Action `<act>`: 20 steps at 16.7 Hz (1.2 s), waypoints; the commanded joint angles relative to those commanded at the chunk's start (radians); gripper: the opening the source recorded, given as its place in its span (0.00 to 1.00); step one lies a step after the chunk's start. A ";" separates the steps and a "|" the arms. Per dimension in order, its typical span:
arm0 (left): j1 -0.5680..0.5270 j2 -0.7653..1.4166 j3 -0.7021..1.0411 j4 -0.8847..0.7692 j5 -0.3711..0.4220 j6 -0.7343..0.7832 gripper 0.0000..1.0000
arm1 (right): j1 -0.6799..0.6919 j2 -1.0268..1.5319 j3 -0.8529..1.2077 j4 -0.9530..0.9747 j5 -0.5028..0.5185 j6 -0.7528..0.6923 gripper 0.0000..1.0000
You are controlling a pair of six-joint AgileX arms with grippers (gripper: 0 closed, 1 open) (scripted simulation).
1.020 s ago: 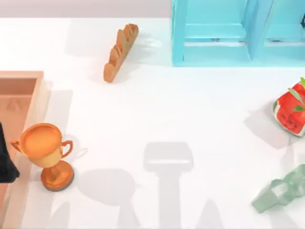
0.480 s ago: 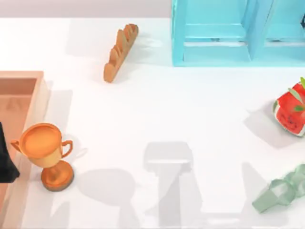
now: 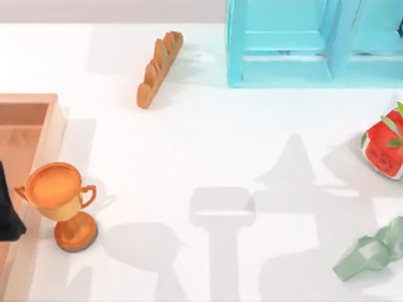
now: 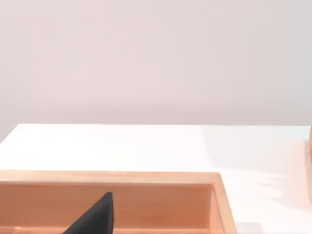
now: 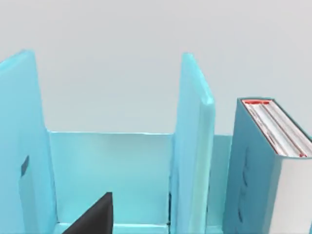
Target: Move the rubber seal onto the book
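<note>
The rubber seal is out of view. The book (image 5: 251, 170) stands upright in the right wrist view, with a teal-blue cover and white page edges, just past a divider of the light-blue shelf (image 5: 192, 146). A black wedge of my right gripper (image 5: 95, 214) shows low in that view, in front of the shelf's open bay. A black wedge of my left gripper (image 4: 95, 214) shows in the left wrist view, in front of the wooden tray (image 4: 146, 178). On the table in the top view lie the arms' grey shadows.
An orange trophy (image 3: 63, 204) stands beside the wooden tray (image 3: 47, 126) at the left, with a dark shape (image 3: 7, 214) at that edge. A loaf (image 3: 159, 68) lies at the back, the shelf (image 3: 283, 69) at the back right. A red cube (image 3: 385, 148) and a pale green strip (image 3: 371, 251) lie at the right.
The right arm's shadow has swept from the front right of the table toward the back and now reaches near the red cube. No object has moved.
</note>
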 joint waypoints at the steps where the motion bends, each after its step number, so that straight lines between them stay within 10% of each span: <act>1: 0.000 0.000 0.000 0.000 0.000 0.000 1.00 | -0.016 0.087 0.033 0.053 -0.013 0.001 1.00; 10: 0.000 0.000 0.000 0.000 0.000 0.000 1.00 | -0.121 0.670 0.257 0.405 -0.100 0.016 1.00; 20: 0.000 0.000 0.000 0.000 0.000 0.000 1.00 | -0.134 0.761 0.288 0.457 -0.112 0.021 1.00</act>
